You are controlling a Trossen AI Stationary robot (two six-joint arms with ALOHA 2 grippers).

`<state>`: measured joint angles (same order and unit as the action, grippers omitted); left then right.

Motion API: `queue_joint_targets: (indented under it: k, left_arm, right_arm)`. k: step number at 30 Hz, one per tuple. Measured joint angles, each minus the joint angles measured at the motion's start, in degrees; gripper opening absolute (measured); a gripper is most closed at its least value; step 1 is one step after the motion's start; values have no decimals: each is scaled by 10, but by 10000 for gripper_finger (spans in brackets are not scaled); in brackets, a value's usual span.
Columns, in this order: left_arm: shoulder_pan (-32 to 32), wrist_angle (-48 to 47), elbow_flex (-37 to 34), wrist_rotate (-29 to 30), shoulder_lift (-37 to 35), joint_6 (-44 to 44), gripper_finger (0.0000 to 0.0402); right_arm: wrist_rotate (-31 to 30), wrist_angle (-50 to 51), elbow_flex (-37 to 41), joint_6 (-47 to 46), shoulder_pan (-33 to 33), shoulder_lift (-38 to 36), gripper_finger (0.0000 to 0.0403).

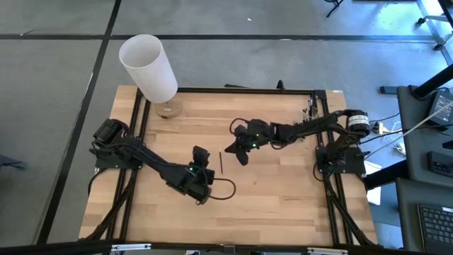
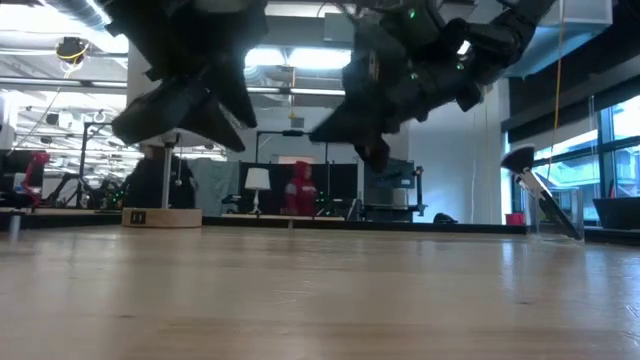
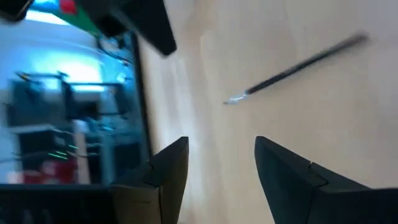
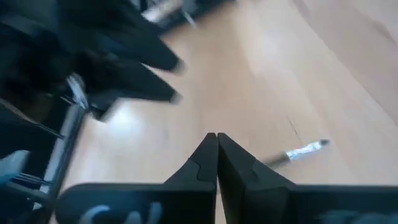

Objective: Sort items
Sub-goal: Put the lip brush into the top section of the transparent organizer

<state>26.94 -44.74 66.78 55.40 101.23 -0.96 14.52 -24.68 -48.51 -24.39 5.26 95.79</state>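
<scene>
On the wooden counter (image 1: 283, 191) a single slim makeup brush (image 1: 221, 162) lies flat near the middle, between the two arms and touched by neither. In the left wrist view the brush (image 3: 298, 65) shows a dark handle and a small pale tip, lying on bare wood just ahead of the left pincer (image 3: 217, 168), whose two dark fingers (image 3: 171, 168) stand spread with a clear gap between them and nothing inside. From above, the left pincer (image 1: 201, 153) sits just to the left of the brush. The right pincer (image 4: 216, 149) has its fingers pressed together on nothing, with the brush's pale tip (image 4: 305, 149) beside it on the counter; from above it (image 1: 238, 150) is just right of the brush. A tall white cylinder (image 1: 148, 67) stands at the counter's far left corner, well apart from the brush.
</scene>
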Motion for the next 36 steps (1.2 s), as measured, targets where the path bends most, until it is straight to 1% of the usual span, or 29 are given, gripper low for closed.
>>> queue_joint_targets:
  k: [2, 4, 6, 8, 10, 12, 15, 17, 20, 22, 26, 30, 33, 36]
  left_arm:
    - [1, -3, 0, -27, 0, -60, 180]
    - [-1, -3, 0, -53, 0, -146, 179]
    - [-7, -3, -1, -69, 0, -249, 177]
    - [-12, -1, -11, -80, 0, -346, 173]
    - [-13, -2, -29, -88, 0, -419, 169]
    - [-12, 1, -53, -84, 0, -482, 165]
    - [-5, 0, -103, -72, 0, -577, 158]
    - [4, 2, -139, -61, 0, -650, 155]
    - [26, 0, -184, -65, 0, -744, 151]
    - [43, -3, -205, -65, -1, -788, 150]
    - [66, -10, -224, -47, -7, -857, 150]
    - [77, -13, -227, -39, -11, -864, 148]
    - [80, -16, -227, -38, -11, -864, 148]
    - [80, -16, -227, -37, -11, -859, 148]
  right_arm:
    - [-1, 41, 0, -8, 12, 0, 4]
    - [-26, 73, 0, -22, 23, 0, 9]
    - [-41, 100, -2, -29, 34, 0, 22]
    - [-51, 152, -16, -37, 39, 0, 39]
    - [-73, 220, -44, -39, 39, 1, 59]
    - [-122, 295, -78, -45, 27, 4, 77]
    - [-202, 388, -133, -63, 1, 17, 94]
    - [-251, 409, -165, -87, -15, 29, 100]
    - [-295, 404, -199, -146, -37, 52, 106]
    - [-301, 402, -220, -183, -47, 77, 109]
    - [-295, 413, -262, -221, -56, 138, 110]
    - [-294, 476, -316, -249, -56, 200, 110]
    - [-293, 522, -360, -252, -56, 236, 110]
    - [-275, 537, -389, -250, -57, 261, 110]
